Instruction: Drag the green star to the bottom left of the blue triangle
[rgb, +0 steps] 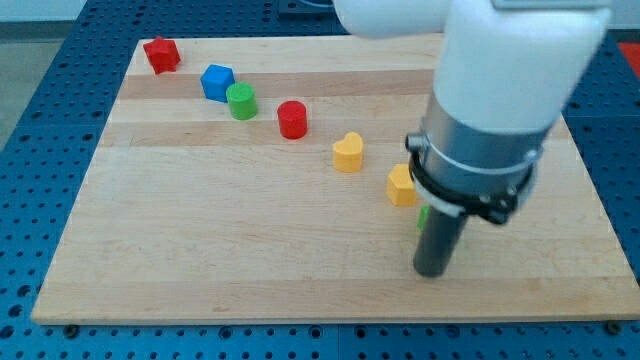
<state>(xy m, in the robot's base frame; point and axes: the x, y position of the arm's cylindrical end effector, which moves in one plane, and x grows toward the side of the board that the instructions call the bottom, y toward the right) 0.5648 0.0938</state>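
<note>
A sliver of a green block (423, 214) shows at the left edge of my dark rod; the arm hides the rest, so its shape cannot be made out. My tip (434, 272) rests on the board just below and to the right of that sliver. A blue block (217, 81) sits far off at the view's upper left; its exact shape is unclear. A green cylinder (241, 101) touches the blue block's lower right.
A red star-like block (160, 53) lies at the board's top left corner. A red cylinder (292, 119), a yellow heart (348, 152) and a yellow block (402, 185) run diagonally toward my rod. The wooden board (200, 260) lies on a blue perforated table.
</note>
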